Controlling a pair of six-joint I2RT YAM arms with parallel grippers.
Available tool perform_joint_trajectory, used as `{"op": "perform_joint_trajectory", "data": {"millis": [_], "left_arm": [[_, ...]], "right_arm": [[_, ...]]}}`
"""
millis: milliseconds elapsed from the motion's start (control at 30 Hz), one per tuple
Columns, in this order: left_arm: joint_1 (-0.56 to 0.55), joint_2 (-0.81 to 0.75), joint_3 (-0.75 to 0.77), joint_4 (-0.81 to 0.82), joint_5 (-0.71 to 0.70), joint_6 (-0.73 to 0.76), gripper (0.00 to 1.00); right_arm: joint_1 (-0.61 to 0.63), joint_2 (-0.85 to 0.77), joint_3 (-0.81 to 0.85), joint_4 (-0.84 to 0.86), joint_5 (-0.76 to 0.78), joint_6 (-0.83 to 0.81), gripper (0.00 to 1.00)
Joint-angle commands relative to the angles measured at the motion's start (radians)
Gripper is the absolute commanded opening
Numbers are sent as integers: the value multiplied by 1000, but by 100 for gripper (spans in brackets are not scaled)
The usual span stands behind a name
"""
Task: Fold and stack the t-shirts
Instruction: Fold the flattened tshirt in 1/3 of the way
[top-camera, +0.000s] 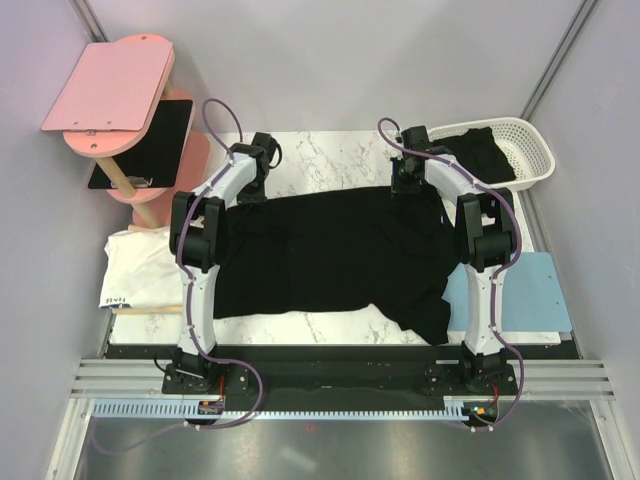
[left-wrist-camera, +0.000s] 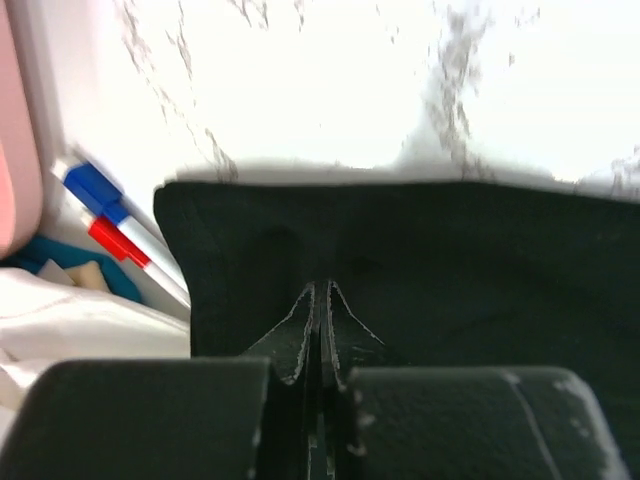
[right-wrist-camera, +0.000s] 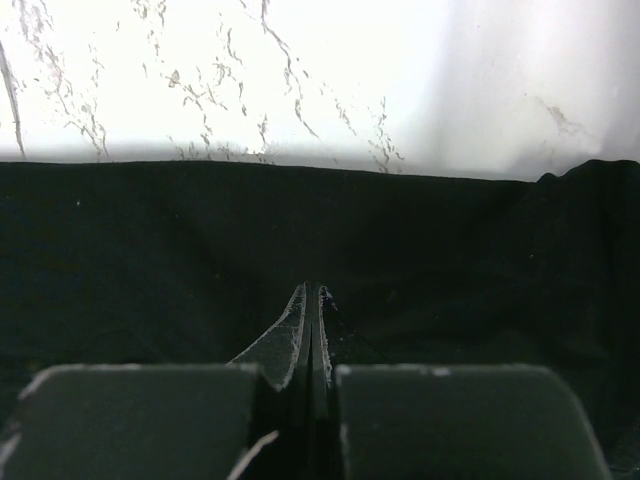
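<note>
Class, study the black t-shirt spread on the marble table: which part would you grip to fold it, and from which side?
Probably the far edge of the t-shirt, near each corner, coming down from above on the far side: that edge lies straight and flat, with bare table beyond it. The left gripper and right gripper sit there, both shut.

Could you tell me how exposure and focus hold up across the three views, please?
Top external: evenly lit and sharp, though the black t-shirt shows little fold detail. Left wrist: the marble table is blown out white, the fingers slightly soft. Right wrist: the same glare on the table, the shirt almost featureless.
</note>
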Motion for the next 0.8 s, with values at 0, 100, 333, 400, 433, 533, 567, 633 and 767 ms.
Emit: {"op": "perform_joint_trajectory", "data": {"millis": [0, 100, 333, 400, 433, 533, 567, 633, 767], "left_arm": [[5, 95, 130, -88, -72, 48, 2], [20, 170, 189, -157, -74, 37, 2], [46, 264, 297, -229, -84, 23, 2], [48, 304, 370, -241, -86, 26, 2], [48, 317, 400, -250, -83, 29, 2], [46, 368, 515, -250, -48, 57, 2], [43, 380, 579, -246, -40, 66, 2], [39, 411, 628, -221, -22, 99, 2], [31, 422, 652, -157, 21, 124, 2]], "right_arm": [[3, 2, 27, 20, -5, -7, 0], [3, 9, 29, 22, 4, -9, 0], [3, 13, 32, 20, 10, -6, 0], [3, 10, 32, 22, 10, -7, 0], [3, 9, 30, 22, 16, -10, 0], [3, 1, 27, 20, 25, -9, 0], [2, -1, 27, 22, 28, -10, 0], [0, -4, 26, 23, 36, -13, 0], [2, 9, 23, 22, 55, -21, 0]]}}
